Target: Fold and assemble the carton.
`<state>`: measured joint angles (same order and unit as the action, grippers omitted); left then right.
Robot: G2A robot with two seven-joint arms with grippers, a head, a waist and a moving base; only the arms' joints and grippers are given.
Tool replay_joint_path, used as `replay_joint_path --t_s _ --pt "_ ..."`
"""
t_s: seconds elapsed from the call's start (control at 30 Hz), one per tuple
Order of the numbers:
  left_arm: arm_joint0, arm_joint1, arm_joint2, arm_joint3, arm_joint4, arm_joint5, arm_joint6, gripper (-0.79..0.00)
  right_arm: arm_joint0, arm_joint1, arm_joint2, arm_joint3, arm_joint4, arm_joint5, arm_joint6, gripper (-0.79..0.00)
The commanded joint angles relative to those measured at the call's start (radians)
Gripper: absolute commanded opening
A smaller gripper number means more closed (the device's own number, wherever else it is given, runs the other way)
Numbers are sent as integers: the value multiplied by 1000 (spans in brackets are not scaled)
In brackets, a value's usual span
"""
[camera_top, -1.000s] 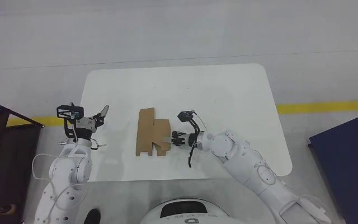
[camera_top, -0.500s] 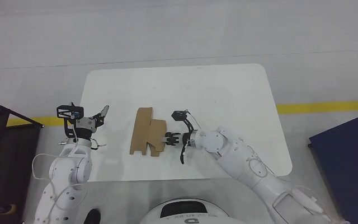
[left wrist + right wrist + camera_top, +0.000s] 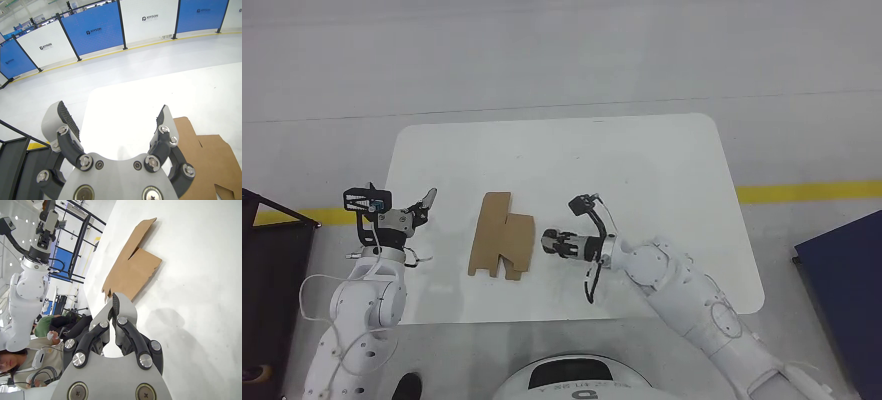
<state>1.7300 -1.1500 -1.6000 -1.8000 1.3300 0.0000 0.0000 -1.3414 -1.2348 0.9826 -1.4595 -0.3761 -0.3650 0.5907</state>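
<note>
Lifting a flap looks like the step in hand: the carton lies flat on the bench, just beside the right fingers, pinched together on nothing. Part them first, then slip under an edge. The left fingers, spread wide, sit well apart.

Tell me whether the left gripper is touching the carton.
Apart. The top view shows a wide strip of bare table between the open left gripper and the carton lying flat.
</note>
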Motion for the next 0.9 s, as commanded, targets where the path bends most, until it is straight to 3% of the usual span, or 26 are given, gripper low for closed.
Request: replay_joint_path --t_s 0.0,0.03,0.07,0.13,0.17,0.2,0.4,0.53,0.73,0.8,0.87 --pt "0 0 0 0 0 0 0 0 -20 7 9 -20 -41 -39 -10 -317" --pt "0 0 0 0 0 0 0 0 -24 8 6 -31 -61 -62 -22 -314" --pt "0 0 0 0 0 0 0 0 -24 8 0 -34 -79 -85 -34 -256" --pt "0 0 0 0 0 0 0 0 -11 7 -8 -38 -153 -92 -84 -249" --pt "0 0 0 0 0 0 0 0 -7 5 -13 -47 -200 -89 -129 -172" --pt "0 0 0 0 0 0 0 0 -7 4 -19 -53 -250 -84 -175 0" --pt "0 0 -1 1 4 2 0 0 -13 1 -32 -55 -302 -77 -225 0" --pt "5 8 -29 26 153 8 -22 0 -13 1 -32 -55 -302 -77 -225 0" --pt "-28 25 -90 84 -208 -455 -246 0 -13 1 -32 -55 -302 -77 -225 0" --pt "-49 30 -101 100 -269 -505 -310 0 -13 1 -32 -55 -302 -77 -225 0" --pt "-67 31 -119 107 -312 -495 -342 0 -13 1 -32 -55 -302 -77 -225 0"
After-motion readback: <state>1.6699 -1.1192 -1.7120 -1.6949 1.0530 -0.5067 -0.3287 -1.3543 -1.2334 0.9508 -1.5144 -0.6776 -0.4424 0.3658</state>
